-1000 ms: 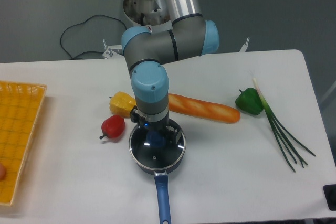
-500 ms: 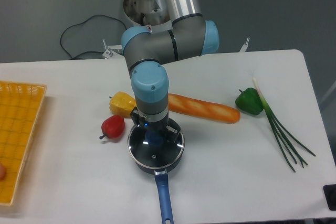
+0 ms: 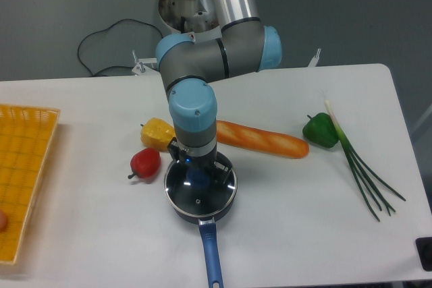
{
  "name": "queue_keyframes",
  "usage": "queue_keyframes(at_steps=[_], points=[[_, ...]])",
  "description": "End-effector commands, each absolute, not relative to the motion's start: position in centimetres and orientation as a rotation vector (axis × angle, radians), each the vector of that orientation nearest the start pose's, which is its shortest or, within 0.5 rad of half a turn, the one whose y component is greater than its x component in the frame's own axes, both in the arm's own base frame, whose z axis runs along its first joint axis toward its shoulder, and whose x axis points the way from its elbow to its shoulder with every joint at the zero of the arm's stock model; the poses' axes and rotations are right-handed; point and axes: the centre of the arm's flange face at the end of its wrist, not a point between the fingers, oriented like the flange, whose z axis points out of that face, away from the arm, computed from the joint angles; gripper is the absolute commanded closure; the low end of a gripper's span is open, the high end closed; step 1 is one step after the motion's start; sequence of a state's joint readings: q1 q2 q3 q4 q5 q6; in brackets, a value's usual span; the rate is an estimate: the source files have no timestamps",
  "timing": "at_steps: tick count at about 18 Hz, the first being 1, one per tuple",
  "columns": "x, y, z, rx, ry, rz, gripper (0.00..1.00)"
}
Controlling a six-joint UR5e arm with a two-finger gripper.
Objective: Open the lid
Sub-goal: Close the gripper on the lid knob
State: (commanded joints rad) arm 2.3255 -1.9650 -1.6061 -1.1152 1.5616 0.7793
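Seemingly level lid (image 3: pixel 200 191), knob up, claw (image 3: pixel 196 178) gripping knob

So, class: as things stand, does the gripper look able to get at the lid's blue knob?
Probably yes. The gripper already hangs straight over the lid at its blue knob, with nothing between them. The red pepper and bread lie off to the sides. Whether the jaws are closed on the knob cannot be told.

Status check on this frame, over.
Gripper down at blue knob, jaws unclear. Round glass lid on dark saucepan. Red pepper beside, not blocking.
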Motion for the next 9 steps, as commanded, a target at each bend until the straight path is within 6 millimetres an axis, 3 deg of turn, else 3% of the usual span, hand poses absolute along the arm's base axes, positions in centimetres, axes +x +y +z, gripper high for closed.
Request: queue_keyframes(at_steps=[9], points=[[-33.1, 54.2, 31.1, -3.104, 0.045, 0.043, 0.62]])
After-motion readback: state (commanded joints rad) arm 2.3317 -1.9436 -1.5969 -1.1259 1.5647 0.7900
